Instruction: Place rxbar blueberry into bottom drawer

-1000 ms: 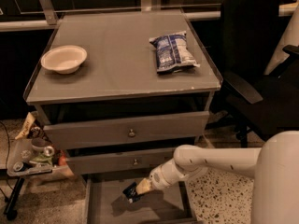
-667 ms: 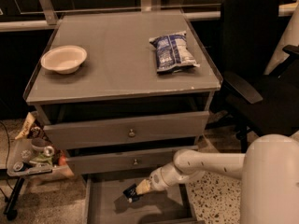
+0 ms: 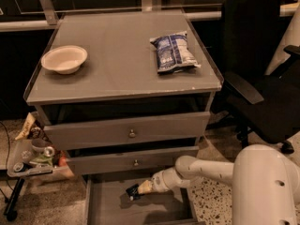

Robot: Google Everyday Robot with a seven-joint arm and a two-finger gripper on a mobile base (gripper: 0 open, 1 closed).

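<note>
The bottom drawer [image 3: 112, 210] of the grey cabinet is pulled out, showing its plain grey floor. My gripper [image 3: 137, 190] reaches in from the right over the open drawer, just above its floor. A small dark object, the rxbar blueberry [image 3: 131, 192], sits at the gripper tip, low over the drawer floor and casting a shadow. My white arm [image 3: 206, 170] stretches across the drawer's right side.
A blue-and-white chip bag [image 3: 173, 53] and a white bowl [image 3: 64, 58] lie on the cabinet top. Two upper drawers with knobs [image 3: 132, 133] are slightly open. A black office chair [image 3: 262, 78] stands at right. A small cluttered cart [image 3: 33, 158] stands at left.
The arm and gripper have moved lower; the bar stays at the gripper tip over the drawer.
</note>
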